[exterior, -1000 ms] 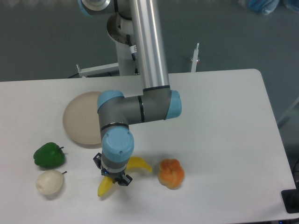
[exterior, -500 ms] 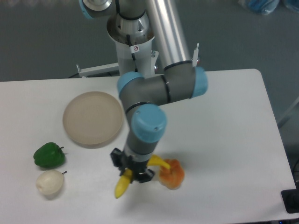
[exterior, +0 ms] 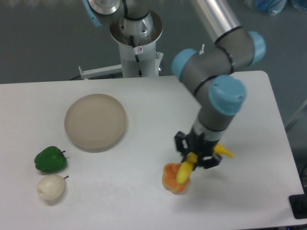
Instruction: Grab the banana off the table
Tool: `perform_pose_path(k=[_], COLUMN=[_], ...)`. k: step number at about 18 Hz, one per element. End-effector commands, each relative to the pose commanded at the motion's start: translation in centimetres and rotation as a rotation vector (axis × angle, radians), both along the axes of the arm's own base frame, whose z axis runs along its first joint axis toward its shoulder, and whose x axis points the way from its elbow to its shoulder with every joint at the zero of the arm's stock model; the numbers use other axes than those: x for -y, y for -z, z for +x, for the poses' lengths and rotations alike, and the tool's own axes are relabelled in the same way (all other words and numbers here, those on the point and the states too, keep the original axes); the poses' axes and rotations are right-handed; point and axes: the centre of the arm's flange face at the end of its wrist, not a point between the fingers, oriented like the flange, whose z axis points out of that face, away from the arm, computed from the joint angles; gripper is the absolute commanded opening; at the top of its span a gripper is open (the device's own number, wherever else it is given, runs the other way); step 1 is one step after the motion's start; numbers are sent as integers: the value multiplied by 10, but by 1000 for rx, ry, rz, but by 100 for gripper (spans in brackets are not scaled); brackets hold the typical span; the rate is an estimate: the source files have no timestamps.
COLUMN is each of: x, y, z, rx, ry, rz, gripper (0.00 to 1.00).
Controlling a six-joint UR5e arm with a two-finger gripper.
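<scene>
The bright yellow banana is held in my gripper, lifted off the white table. One end of the banana hangs over the orange lobed fruit, the other end sticks out to the right of the gripper. My gripper is shut on the banana's middle and sits right of the table's centre, near the front.
A round beige plate lies at the left centre. A green bell pepper and a whitish pear-like fruit lie at the front left. The robot's base stands behind the table.
My gripper has carried the banana up off the table and to the right, from left of the orange fruit to above and right of it.
</scene>
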Motion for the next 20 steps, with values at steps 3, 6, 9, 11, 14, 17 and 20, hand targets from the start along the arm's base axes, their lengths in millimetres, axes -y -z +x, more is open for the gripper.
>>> perform_pose_path(k=[3, 6, 9, 11, 14, 17, 20], x=[25, 33, 37, 39, 37, 37, 38], y=[3, 6, 4, 3, 7, 7, 9], z=[-33, -60, -72, -76, -75, -76, -76], rx=[-56, -64, -72, -75, -71, -73, -80], ry=[70, 75, 74, 86, 93, 93, 94], rz=[-50, -48, -47, -44, -48, -49, -64], gripper=[11, 11, 11, 11, 10, 10, 10])
